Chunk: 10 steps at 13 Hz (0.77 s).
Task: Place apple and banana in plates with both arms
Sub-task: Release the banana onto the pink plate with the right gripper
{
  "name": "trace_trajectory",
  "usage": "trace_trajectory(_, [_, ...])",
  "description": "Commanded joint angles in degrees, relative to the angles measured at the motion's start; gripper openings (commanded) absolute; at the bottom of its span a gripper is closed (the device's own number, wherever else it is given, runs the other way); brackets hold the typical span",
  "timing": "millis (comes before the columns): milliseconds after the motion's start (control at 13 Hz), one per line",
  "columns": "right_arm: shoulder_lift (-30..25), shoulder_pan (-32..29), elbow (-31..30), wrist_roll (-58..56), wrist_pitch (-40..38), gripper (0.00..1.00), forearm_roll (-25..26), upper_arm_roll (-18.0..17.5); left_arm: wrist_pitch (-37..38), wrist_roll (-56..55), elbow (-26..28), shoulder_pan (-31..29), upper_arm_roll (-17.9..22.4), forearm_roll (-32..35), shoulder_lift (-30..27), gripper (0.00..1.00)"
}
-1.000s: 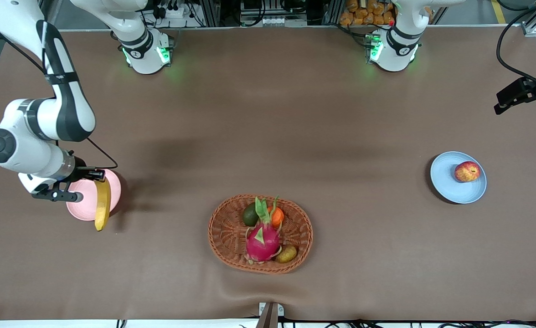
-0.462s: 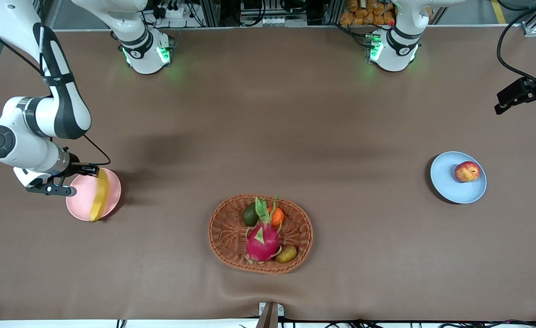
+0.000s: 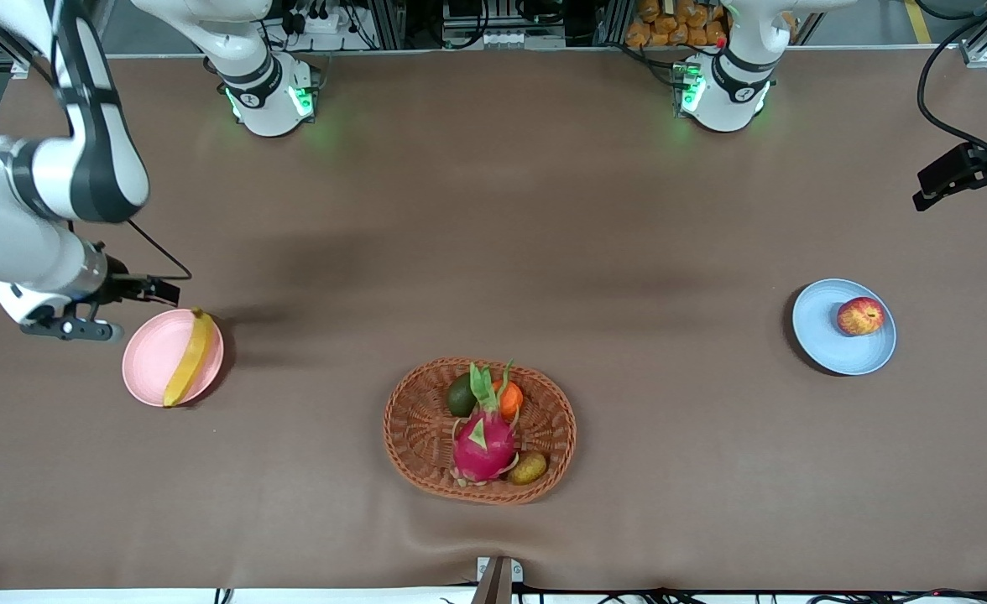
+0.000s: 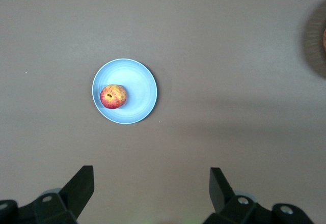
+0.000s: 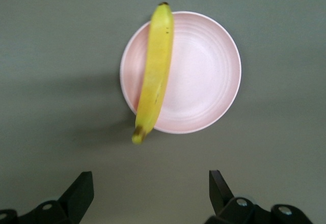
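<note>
Change since earlier frames: right gripper (image 3: 116, 310) has lifted off the pink plate (image 3: 151, 362) and drawn back toward the table's edge at the right arm's end; the banana (image 3: 189, 357), a second ago hanging from its fingers, now lies released on that plate.
Count: two arms, two grippers, two plates, one banana, one apple, one basket holding four fruits.
Right gripper: fingers spread wide and empty in the right wrist view (image 5: 151, 193); it hangs over bare table just beside the pink plate's rim, farther from the front camera than the plate.
Banana: rests slanted across the pink plate on the side toward the basket, both dark tips reaching the rim, one tip poking just past it; clear of the right gripper, no contact.
Pink plate: flat on the table toward the right arm's end.
Basket (image 3: 416, 453): oval brown wicker, mid-table, nearer the front camera than both plates.
Basket contents: one pink dragon fruit (image 3: 483, 443), one dark green fruit (image 3: 461, 396), one orange fruit (image 3: 510, 399), one brownish fruit (image 3: 528, 468).
Blue plate (image 3: 829, 335): flat on the table toward the left arm's end.
Apple (image 3: 860, 316): sits on the blue plate, off-centre, close to the rim.
Left gripper (image 4: 152, 193): fingers parted and empty in the left wrist view, held high, with the blue plate and apple well apart below it; this arm waits.
</note>
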<state>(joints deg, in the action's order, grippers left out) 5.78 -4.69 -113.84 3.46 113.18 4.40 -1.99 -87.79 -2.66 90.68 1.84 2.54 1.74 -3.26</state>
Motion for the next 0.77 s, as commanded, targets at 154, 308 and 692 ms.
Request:
trace_trajectory(154, [-3.84, 2.05, 14.40, -2.66, -21.38, 1.00, -7.65, -0.12, -0.10, -0.76, -0.24, -2.45, -2.72, -1.04, -0.17, 1.00])
trace_trajectory(308, [-5.24, 2.05, 20.04, -5.90, -27.46, 1.00, -7.65, -0.21, -0.10, -0.68, -0.24, -2.45, -2.72, -0.95, -0.26, 1.00])
trace_trajectory(692, [-6.74, 1.79, 25.95, -11.55, -33.62, 1.00, -6.42, 0.41, -0.02, -0.77, -0.24, -2.36, -2.81, -1.13, -0.17, 1.00])
